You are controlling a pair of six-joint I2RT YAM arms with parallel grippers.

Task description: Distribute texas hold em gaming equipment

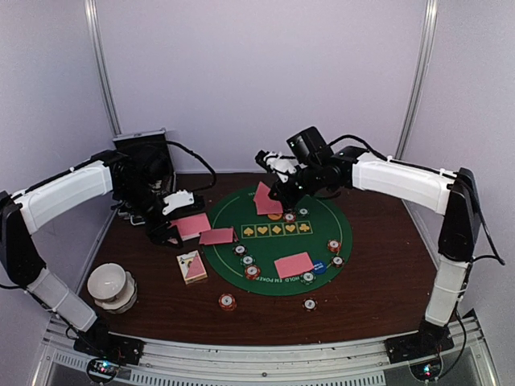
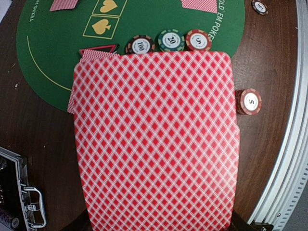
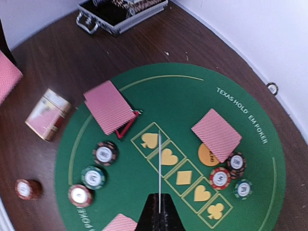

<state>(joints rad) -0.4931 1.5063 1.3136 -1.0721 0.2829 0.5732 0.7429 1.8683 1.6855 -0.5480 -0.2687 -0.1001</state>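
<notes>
The card (image 2: 154, 139) back shows a red-and-white diamond lattice. The round mat (image 3: 183, 96) is green, with yellow suit symbols and white lettering. The chips (image 2: 171, 40) are black, green or red with pale edge stripes and white centres. One disc (image 3: 208, 155) is orange. The surface (image 1: 378, 273) is dark brown.

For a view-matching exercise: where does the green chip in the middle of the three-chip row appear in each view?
Top external: green chip on the left part of the mat, below centre.
Left wrist: top centre, just above the pink card.
Right wrist: lower left, on the mat.
Shared landmark: the yellow spade square.
</notes>
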